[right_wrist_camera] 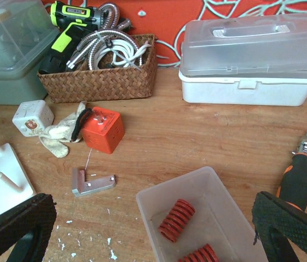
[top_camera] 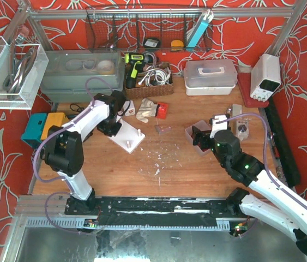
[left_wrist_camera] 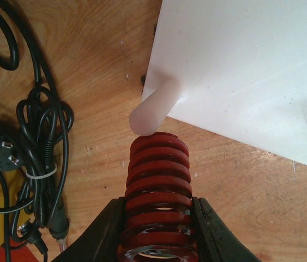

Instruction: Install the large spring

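Observation:
My left gripper [left_wrist_camera: 158,206] is shut on a large red spring [left_wrist_camera: 157,180] and holds it lengthwise. The spring's far end sits just short of the tip of a white peg [left_wrist_camera: 154,109] at the corner of the white peg board [left_wrist_camera: 251,60]; peg and spring are almost in line. In the top view the left gripper [top_camera: 111,119] is at the board's [top_camera: 130,138] far left end. My right gripper [right_wrist_camera: 150,240] is open over a clear plastic bin [right_wrist_camera: 158,203] that holds two more red springs [right_wrist_camera: 176,219]. It also shows in the top view [top_camera: 203,135].
Black cables [left_wrist_camera: 33,153] lie left of the spring. An orange cube [right_wrist_camera: 102,130], a dirty glove [right_wrist_camera: 60,136] and an L bracket [right_wrist_camera: 90,183] lie between board and bin. A wicker basket [right_wrist_camera: 101,82], a white toolbox [right_wrist_camera: 251,60] and a screwdriver [right_wrist_camera: 298,183] are behind and right.

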